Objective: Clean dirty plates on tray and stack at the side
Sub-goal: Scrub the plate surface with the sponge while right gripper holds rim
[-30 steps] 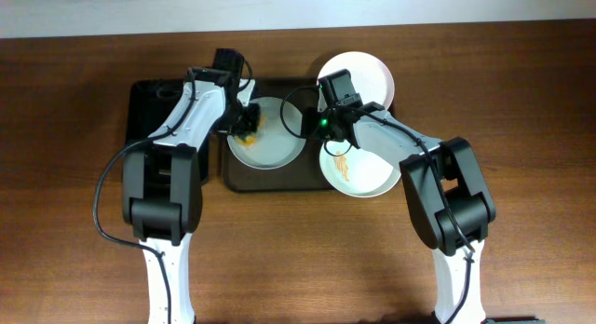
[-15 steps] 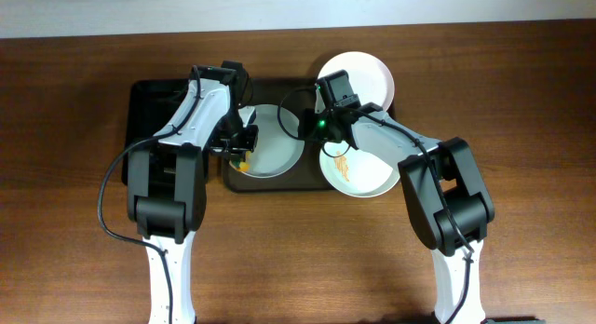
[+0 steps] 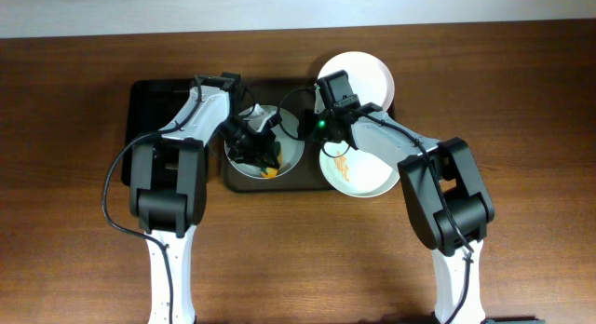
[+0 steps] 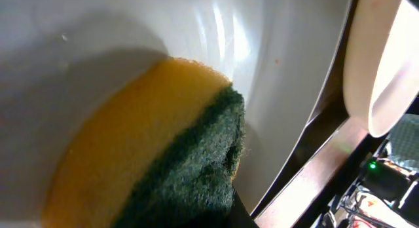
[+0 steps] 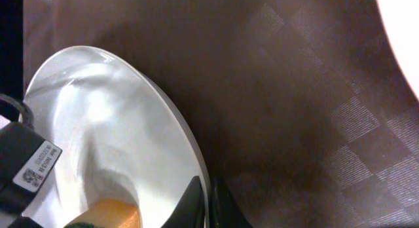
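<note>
A white plate (image 3: pixel 279 128) sits on the dark tray (image 3: pixel 307 182). My left gripper (image 3: pixel 256 149) is inside it, shut on a yellow sponge with a green scouring side (image 3: pixel 269 170). In the left wrist view the sponge (image 4: pixel 150 143) presses against the plate's wall (image 4: pixel 98 31). My right gripper (image 3: pixel 312 128) is shut on this plate's right rim; in the right wrist view its fingers (image 5: pixel 196 200) clamp the rim of the plate (image 5: pixel 111 123). A second plate with an orange smear (image 3: pixel 358 170) lies at the tray's right. A third white plate (image 3: pixel 365 74) lies behind it.
A black tray (image 3: pixel 147 101) lies left of the dark one, under my left arm. The smeared plate overhangs the dark tray's front right edge. The checkered tray floor (image 5: pixel 294 110) shows in the right wrist view. Brown table (image 3: pixel 298 259) surrounds everything.
My left gripper has swept the sponge from the plate's far left, down its left side, to its front middle. The right gripper has kept hold of the rim.
</note>
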Available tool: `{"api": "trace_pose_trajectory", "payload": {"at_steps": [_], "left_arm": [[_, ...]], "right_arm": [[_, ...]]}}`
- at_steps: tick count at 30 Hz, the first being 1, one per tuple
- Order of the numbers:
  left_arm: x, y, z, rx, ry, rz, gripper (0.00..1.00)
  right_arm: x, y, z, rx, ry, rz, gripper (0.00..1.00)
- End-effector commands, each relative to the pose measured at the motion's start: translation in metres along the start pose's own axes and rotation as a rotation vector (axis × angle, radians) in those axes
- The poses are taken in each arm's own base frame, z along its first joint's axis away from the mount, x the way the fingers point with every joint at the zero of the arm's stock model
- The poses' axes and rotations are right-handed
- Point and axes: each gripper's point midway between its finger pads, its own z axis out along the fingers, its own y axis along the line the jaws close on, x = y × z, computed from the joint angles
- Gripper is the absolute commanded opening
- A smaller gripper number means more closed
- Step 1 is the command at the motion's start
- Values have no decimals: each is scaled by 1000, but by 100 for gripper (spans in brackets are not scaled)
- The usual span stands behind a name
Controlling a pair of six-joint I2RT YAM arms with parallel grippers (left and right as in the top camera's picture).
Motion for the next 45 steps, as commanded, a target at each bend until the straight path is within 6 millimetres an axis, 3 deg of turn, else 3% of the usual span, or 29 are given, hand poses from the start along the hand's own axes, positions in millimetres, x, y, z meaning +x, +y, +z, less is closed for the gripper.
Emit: {"api": "trace_pose_trajectory", "payload": {"at_steps": [1, 4, 6, 11, 14, 17, 19, 25, 28, 32, 35, 39, 45], "left_arm": [[21, 76, 26, -210, 97, -130, 1], [18, 113, 12, -373, 56, -227, 1], [-4, 120, 9, -379, -35, -209, 1], [-54, 118, 7, -376, -220, -111, 1], [-69, 115, 6, -378, -278, -110, 1], [-59, 113, 10, -375, -237, -125, 1], [-43, 110, 15, -357, -172, -156, 1], [-14, 63, 28, -100, -41, -28, 1], [-12, 63, 28, -101, -33, -23, 1], [-16, 74, 24, -134, -56, -37, 1], [-31, 110, 11, -293, -141, -182, 1], [-54, 130, -2, -387, -253, -225, 1], [-38, 137, -26, -676, -166, -267, 1]], "right_arm": [[-10, -5, 0, 9, -29, 24, 4], [-10, -5, 0, 9, -30, 23, 4], [-10, -5, 0, 9, -29, 27, 4], [-10, -5, 0, 9, -29, 27, 4], [-10, -5, 0, 9, -29, 27, 4], [-10, -5, 0, 9, -29, 27, 4], [-10, -5, 0, 9, -29, 27, 4], [-10, -4, 0, 5, -27, 27, 4], [-10, -4, 0, 3, -26, 28, 4], [-11, -6, -1, 4, -28, 31, 4], [-12, -6, -1, 2, -28, 33, 4], [-11, -6, -1, 2, -27, 33, 4], [-12, -6, -1, 2, -27, 32, 4]]}}
